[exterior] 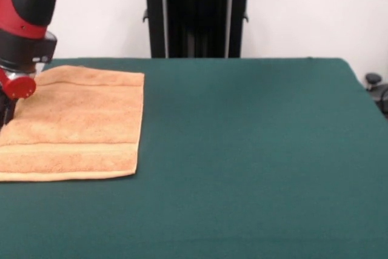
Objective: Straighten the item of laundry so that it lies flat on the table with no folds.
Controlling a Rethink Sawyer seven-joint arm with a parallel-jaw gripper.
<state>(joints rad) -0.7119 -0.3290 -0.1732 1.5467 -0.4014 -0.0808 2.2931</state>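
Note:
The item of laundry (85, 119), a light orange-tan towel, lies spread on the left side of the dark green table (254, 150). A woven band runs across it near its front hem. Its right and front edges look straight, and its left part runs out of the picture. The red and black arm comes down at the far left, over the towel's back left area. My gripper shows its red round cuff and a dark bit of its fingers at the picture's left edge, low over the towel. Whether it touches the cloth is hidden.
The black pedestal (195, 16) stands behind the table's far edge at the middle. A dark object (376, 86) sits beyond the table's right far corner. The green top stretches wide to the right of the towel.

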